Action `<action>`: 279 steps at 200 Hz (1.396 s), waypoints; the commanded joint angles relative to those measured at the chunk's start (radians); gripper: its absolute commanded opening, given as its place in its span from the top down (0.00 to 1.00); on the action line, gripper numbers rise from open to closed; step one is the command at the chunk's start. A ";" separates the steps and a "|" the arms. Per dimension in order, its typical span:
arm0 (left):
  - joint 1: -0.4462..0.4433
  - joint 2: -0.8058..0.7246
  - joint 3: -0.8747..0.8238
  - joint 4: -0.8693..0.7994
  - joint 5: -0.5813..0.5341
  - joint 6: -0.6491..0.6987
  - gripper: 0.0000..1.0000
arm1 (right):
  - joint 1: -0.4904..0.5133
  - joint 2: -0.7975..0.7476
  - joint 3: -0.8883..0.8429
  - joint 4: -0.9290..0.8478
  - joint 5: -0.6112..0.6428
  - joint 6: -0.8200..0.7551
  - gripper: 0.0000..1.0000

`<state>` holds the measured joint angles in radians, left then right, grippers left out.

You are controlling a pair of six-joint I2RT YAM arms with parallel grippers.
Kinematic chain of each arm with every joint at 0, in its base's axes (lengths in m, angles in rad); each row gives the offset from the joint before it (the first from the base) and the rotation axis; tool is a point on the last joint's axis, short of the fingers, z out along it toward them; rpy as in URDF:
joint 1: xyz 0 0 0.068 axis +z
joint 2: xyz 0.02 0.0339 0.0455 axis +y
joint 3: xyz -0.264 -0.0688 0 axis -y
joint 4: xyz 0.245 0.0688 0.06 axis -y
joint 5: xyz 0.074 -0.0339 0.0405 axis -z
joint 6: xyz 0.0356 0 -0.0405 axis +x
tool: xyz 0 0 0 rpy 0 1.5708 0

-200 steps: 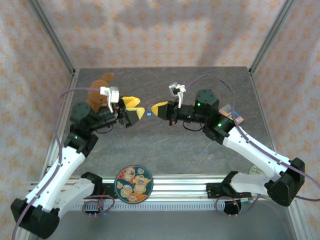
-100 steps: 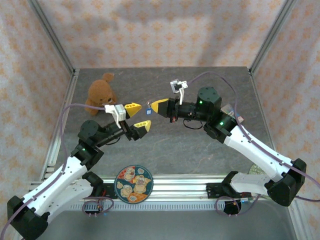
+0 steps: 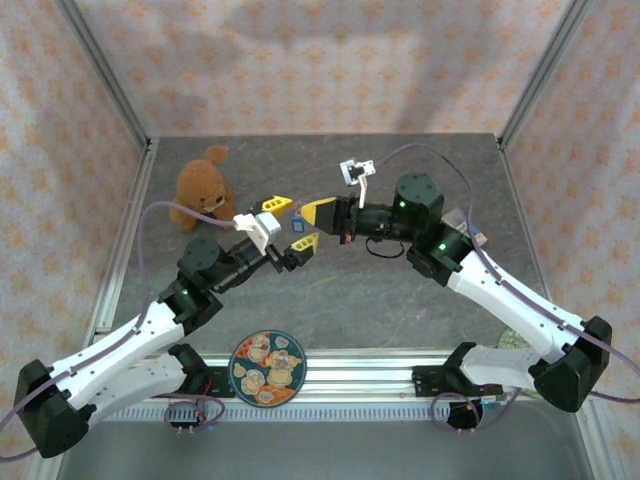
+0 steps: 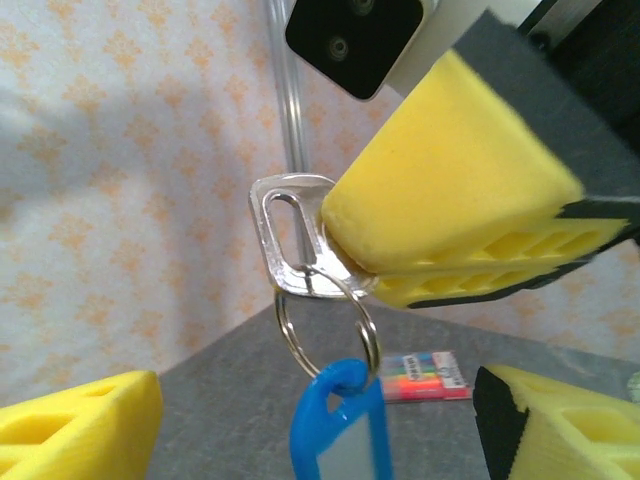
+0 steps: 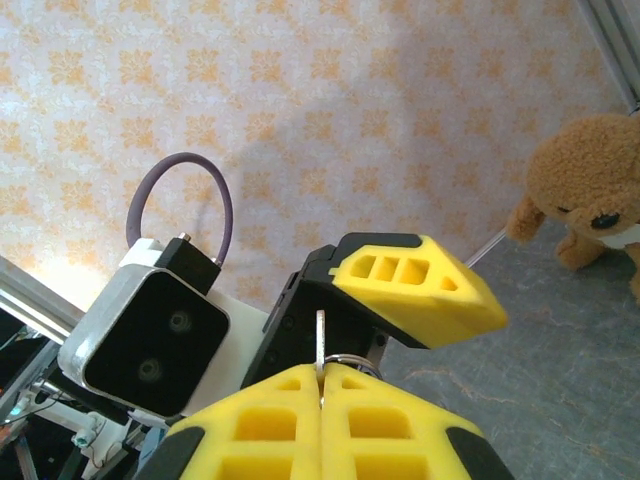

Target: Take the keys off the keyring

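Right gripper (image 3: 310, 214) clamped on key (image 4: 283, 230), near end hidden in grip, long axis in line with gripper, free end towards tabletop's (image 3: 400, 300) left edge, blue tag (image 4: 335, 430) cut off below, left gripper (image 3: 292, 224) spread wide.

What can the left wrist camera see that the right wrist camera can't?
Left wrist camera, not the right wrist one: a blue tag hanging from the keyring, and a striped packet lying on the table behind it. Right wrist camera, not the left wrist one: a brown teddy bear and a looping purple cable. Both: the silver key pinched in the right hand, the keyring threaded through it, and the flowery wall.
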<state>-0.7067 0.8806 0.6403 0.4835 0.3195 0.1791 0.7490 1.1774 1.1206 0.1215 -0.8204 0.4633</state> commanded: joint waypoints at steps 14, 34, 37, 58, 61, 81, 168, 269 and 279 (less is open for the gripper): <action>-0.013 0.023 0.051 0.104 -0.081 0.093 0.25 | 0.001 0.002 0.022 0.063 -0.031 0.019 1.00; -0.013 0.027 0.057 0.119 -0.085 0.098 0.30 | 0.001 0.002 0.019 0.069 -0.034 0.020 1.00; -0.013 0.027 0.058 0.120 -0.085 0.097 0.31 | 0.001 0.002 0.019 0.069 -0.035 0.022 1.00; -0.012 0.025 0.064 0.121 -0.079 0.099 0.41 | 0.001 0.002 0.018 0.076 -0.037 0.021 1.00; -0.013 0.025 0.064 0.121 -0.076 0.099 0.43 | 0.001 0.002 0.018 0.077 -0.038 0.023 1.00; -0.013 0.020 0.072 0.107 -0.066 0.100 0.53 | 0.001 0.002 0.015 0.090 -0.043 0.029 1.00; -0.013 -0.010 0.097 0.052 -0.061 0.099 0.83 | 0.001 -0.016 0.003 0.103 -0.038 0.031 1.00; -0.013 -0.068 0.156 -0.184 -0.033 0.104 1.00 | -0.001 -0.102 -0.036 0.127 0.092 -0.053 1.00; -0.013 -0.068 0.156 -0.187 -0.034 0.103 0.98 | 0.000 -0.105 -0.038 0.132 0.102 -0.052 1.00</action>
<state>-0.7269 0.8436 0.7681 0.3405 0.2916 0.2722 0.7624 1.1126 1.0794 0.1799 -0.7887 0.4324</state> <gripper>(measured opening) 0.211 0.046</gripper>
